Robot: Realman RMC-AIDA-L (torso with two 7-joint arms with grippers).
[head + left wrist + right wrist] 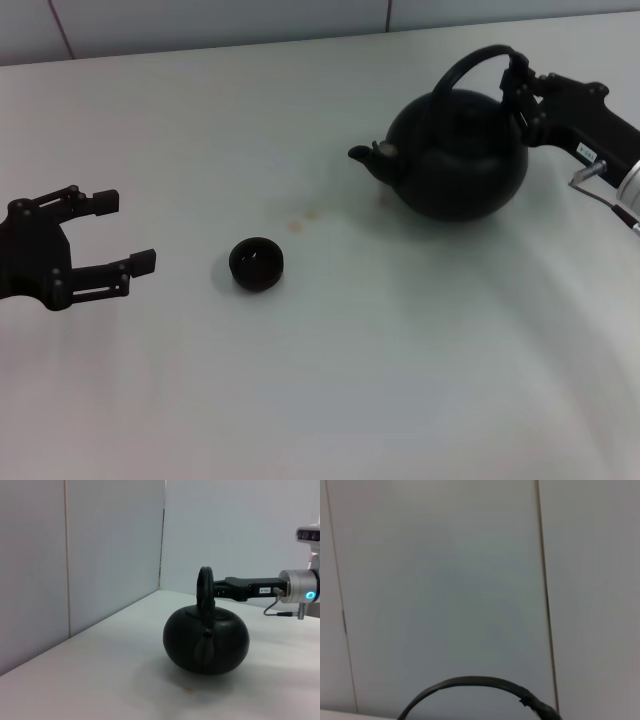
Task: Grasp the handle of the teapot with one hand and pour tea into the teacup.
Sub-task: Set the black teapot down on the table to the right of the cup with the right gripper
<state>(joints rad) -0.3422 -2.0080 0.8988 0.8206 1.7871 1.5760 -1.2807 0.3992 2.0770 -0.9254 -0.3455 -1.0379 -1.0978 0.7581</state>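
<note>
The matte-black teapot (460, 160) is held just above the white table at the right, its spout pointing left toward the teacup. The arched handle (470, 65) rises over its lid. My right gripper (520, 90) comes in from the right and is shut on the handle's right side, near the top. The left wrist view shows the teapot (206, 640), its handle (205, 580) edge-on, and the right gripper (216, 589) on it. The right wrist view shows only the handle's arc (470, 682). The small black teacup (256, 263) sits left of centre. My left gripper (125, 232) is open at the far left, apart from the cup.
Two faint brownish stains (305, 220) mark the table between the cup and the teapot. A pale panelled wall (300, 20) runs along the table's far edge. The right arm's silver wrist and cable (605, 185) lie at the right edge.
</note>
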